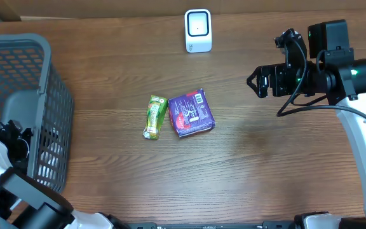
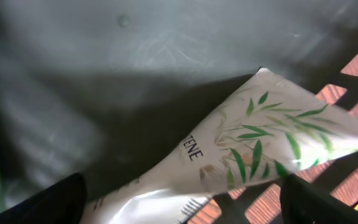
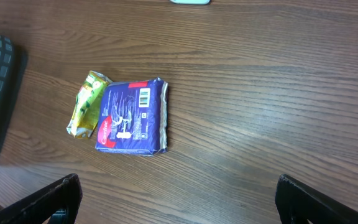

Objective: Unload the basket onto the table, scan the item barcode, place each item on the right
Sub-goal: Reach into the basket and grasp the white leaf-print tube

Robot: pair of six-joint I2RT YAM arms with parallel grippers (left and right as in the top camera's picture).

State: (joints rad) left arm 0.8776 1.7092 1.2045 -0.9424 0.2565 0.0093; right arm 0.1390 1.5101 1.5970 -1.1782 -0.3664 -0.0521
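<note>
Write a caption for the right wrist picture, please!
Open right gripper above a brown wooden table, where a purple plastic packet, barcode up, lies beside a green pouch.

We see the basket (image 1: 18, 95) at the table's (image 1: 265, 184) left edge, w/ the left arm (image 1: 5, 149) inside it. A sachet (image 2: 247, 149) lies in the basket, one end at the mesh wall. Mid-table, the pouch (image 1: 155, 116) & flat pack (image 1: 191, 113) lie side by side, touching, pouch on the left. The scanner (image 1: 197, 30) stands at the far edge, behind the pack. The right gripper (image 1: 254, 83) hangs well right of both.
</note>
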